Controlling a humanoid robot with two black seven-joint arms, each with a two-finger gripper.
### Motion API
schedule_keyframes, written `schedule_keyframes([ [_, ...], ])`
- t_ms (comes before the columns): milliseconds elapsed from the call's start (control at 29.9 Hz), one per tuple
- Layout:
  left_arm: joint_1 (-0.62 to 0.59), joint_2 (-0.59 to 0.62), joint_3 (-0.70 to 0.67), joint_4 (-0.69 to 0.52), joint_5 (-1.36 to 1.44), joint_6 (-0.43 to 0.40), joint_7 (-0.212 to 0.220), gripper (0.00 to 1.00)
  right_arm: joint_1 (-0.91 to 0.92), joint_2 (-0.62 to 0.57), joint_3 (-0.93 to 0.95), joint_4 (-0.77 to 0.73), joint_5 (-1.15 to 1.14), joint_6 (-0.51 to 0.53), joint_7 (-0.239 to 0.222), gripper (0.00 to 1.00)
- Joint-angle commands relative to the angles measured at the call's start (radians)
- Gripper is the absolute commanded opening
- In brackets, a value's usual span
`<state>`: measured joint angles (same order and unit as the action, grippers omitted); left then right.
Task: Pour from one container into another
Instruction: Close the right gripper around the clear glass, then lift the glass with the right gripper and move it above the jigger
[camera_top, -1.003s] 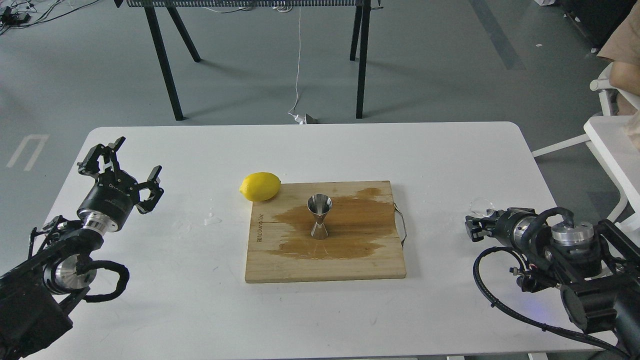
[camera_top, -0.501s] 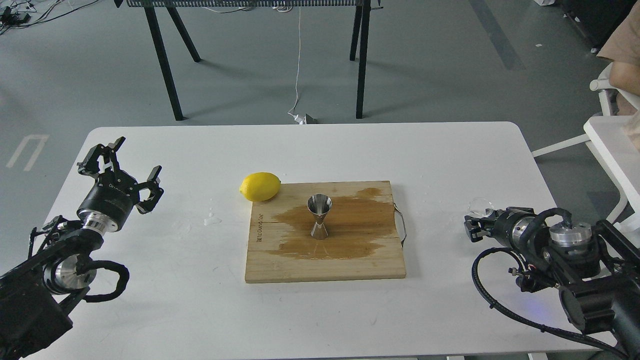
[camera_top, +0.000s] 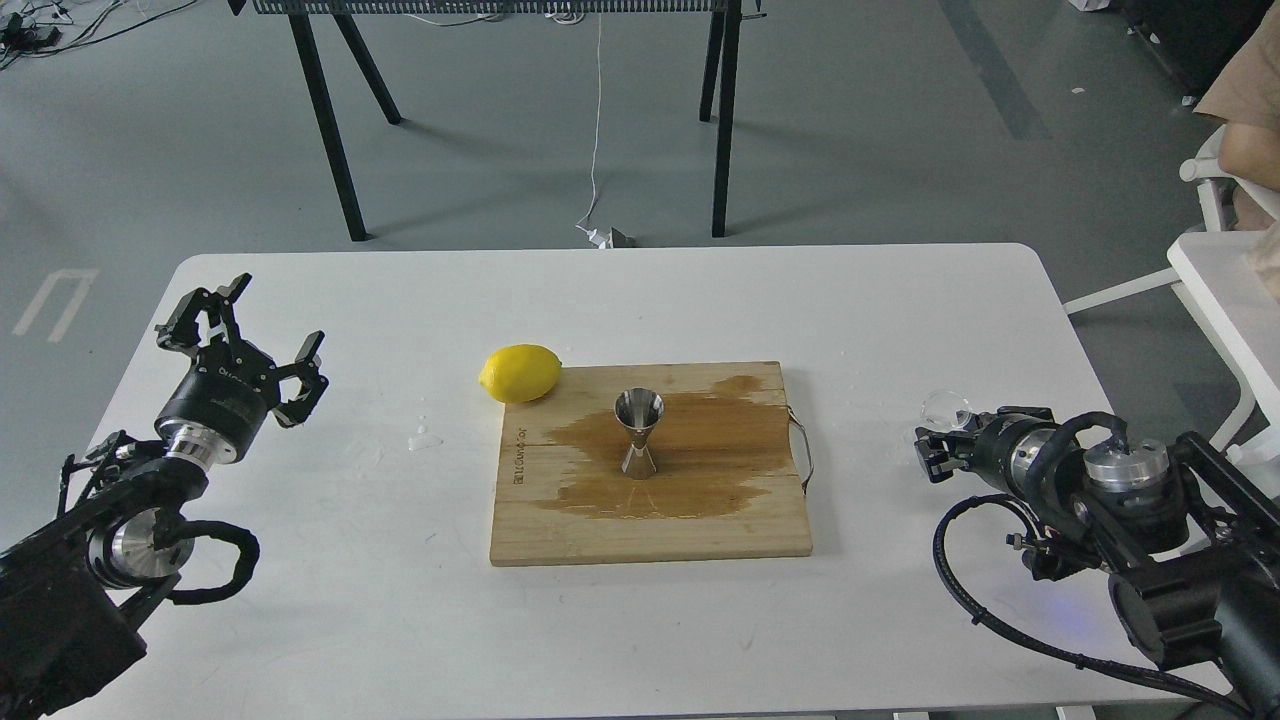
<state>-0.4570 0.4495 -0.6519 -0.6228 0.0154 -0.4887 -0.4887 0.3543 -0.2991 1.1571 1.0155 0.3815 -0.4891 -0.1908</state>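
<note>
Nearest, a rectangular pale wooden cutting board (camera_top: 650, 520) lies on the white rounded-corner table (camera_top: 400, 620), with a dark line of branded lettering along its left edge (too small to read) and a broad wet brown stain across its middle. In that stain stands the small shiny steel hourglass-shaped jigger (camera_top: 638, 434), upright. A thin metal wire handle (camera_top: 803, 452) sticks out of the board's right edge. At the right, the black right gripper (camera_top: 930, 452) points leftward low over the table, and the small clear glass cup (camera_top: 943, 408) sits right at its tip; whether the fingers grip it I cannot tell. At the left, the black left gripper (camera_top: 240, 335) hovers with its fingers spread wide apart, holding nothing; its white body marking is illegible. A yellow lemon (camera_top: 520, 372) rests at the board's far left corner, touching it. Beyond lie the grey floor (camera_top: 850, 130), a black-legged frame table (camera_top: 720, 110) and a dangling white cable (camera_top: 597, 120).
</note>
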Motion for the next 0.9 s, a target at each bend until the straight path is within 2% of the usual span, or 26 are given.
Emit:
schedule_keyframes([
  [0, 0.001, 0.0, 0.0, 0.0, 0.0, 0.0, 0.0, 0.95, -0.001, 0.0, 0.0, 0.028, -0.018, 0.0, 0.001, 0.43],
  [267, 0.0, 0.0, 0.0, 0.0, 0.0, 0.0, 0.0, 0.95, 0.0, 0.001, -0.007, 0.126, -0.11, 0.0, 0.001, 0.42],
  [869, -0.002, -0.011, 0.002, 0.0, 0.0, 0.0, 0.0, 0.95, 0.068, 0.044, -0.178, 0.293, -0.305, 0.0, -0.002, 0.42],
])
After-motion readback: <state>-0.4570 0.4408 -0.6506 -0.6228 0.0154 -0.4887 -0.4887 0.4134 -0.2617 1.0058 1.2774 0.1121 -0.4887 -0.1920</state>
